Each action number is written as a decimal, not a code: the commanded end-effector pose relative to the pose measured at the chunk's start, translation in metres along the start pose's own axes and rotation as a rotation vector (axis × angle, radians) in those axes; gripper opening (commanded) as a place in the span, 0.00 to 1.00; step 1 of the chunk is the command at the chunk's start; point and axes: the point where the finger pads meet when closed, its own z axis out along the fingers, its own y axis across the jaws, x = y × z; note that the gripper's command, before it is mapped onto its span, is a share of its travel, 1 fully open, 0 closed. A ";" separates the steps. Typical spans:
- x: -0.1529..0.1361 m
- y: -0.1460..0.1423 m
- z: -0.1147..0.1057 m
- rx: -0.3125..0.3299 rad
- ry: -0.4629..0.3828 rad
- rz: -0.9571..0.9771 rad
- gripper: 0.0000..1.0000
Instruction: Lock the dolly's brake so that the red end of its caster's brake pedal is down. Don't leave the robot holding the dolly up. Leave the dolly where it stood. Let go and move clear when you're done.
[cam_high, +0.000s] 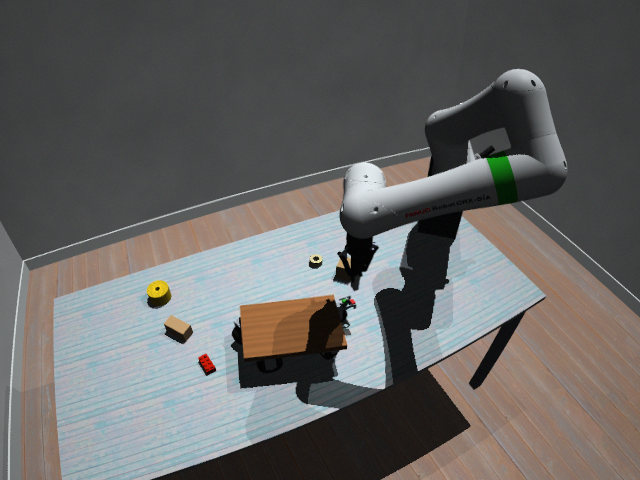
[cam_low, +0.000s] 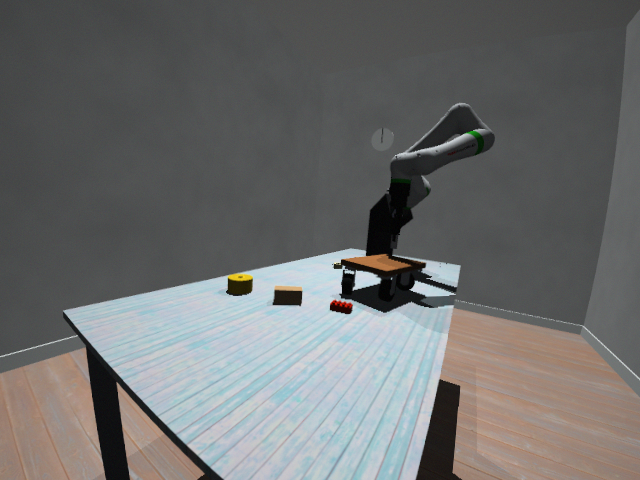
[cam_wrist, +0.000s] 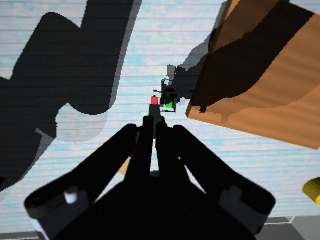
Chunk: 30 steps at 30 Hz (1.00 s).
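The dolly (cam_high: 279, 322) (cam_low: 379, 263) (cam_wrist: 260, 95) is a brown wooden deck on black casters and stands on the table. Its brake pedal (cam_high: 347, 301) (cam_wrist: 161, 102) sticks out at the deck's far right corner, with a red end and a green end. I cannot tell which end is lower. My gripper (cam_high: 355, 283) (cam_low: 395, 242) (cam_wrist: 154, 112) is shut and empty. It points down, a little above and behind the pedal. In the wrist view its fingertips sit just short of the red end.
A small tan block (cam_high: 341, 267) lies right behind the gripper, with a small yellow ring (cam_high: 315, 259) to its left. A yellow cylinder (cam_high: 158, 290) (cam_low: 239, 283), a tan box (cam_high: 178, 326) (cam_low: 287, 295) and a red brick (cam_high: 207, 363) (cam_low: 341, 306) lie left of the dolly.
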 end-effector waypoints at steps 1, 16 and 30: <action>0.000 0.000 -0.010 0.000 0.001 0.000 0.00; 0.000 0.000 -0.016 0.000 0.001 0.000 0.00; 0.000 0.000 -0.016 0.000 0.001 0.000 0.00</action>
